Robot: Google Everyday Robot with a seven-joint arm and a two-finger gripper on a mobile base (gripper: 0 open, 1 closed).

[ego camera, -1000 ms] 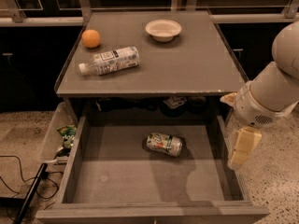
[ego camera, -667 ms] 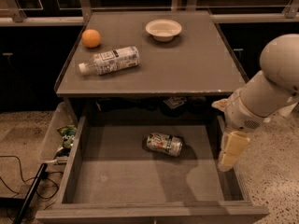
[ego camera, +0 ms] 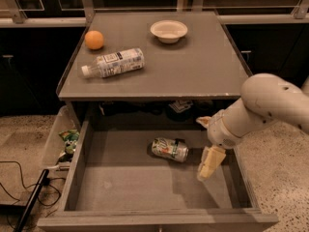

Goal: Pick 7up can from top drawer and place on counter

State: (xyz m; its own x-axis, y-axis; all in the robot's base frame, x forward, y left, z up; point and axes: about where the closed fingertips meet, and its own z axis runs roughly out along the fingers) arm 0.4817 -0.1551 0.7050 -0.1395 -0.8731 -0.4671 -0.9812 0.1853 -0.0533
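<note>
Your gripper (ego camera: 210,163) hung over right side of open top drawer (ego camera: 120,187), near 7up can (ego camera: 169,149), not touching. Can lay sideways mid-drawer. Grip was fully open.

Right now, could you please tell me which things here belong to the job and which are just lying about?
Job: can lying in the open drawer; counter; end effector above the drawer's right side, right of the can.
Lying about: orange, bottle and bowl on the counter; plastic bin left of the drawer.
</note>
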